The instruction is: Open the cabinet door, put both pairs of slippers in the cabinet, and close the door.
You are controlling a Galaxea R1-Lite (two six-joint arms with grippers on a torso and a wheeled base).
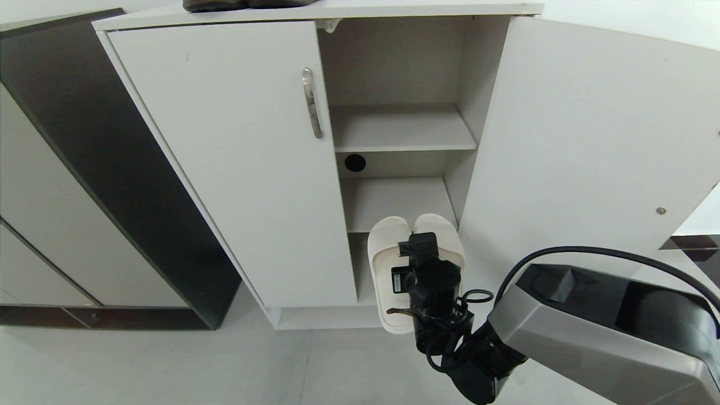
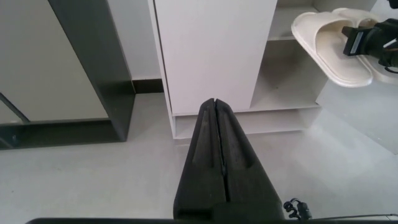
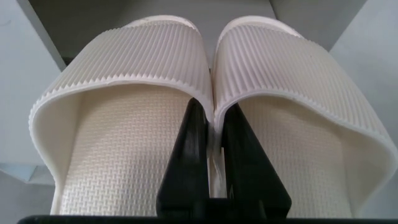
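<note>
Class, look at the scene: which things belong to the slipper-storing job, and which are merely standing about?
Job: pair of cream ribbed foam slippers; white wooden cabinet; its open right door; right hand, shut on the slippers.
Standing about: dark grey panel beside the cabinet; grey floor; left hand, shut, holding nothing.

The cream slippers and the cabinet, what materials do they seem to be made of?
Slippers: probably soft foam or rubber, matte; ribbed straps, woven-pattern footbeds, thick rounded edges. Cabinet: likely laminated board, smooth matte white; flat panels with thin edges. Its handle: apparently metal, shiny.
</note>
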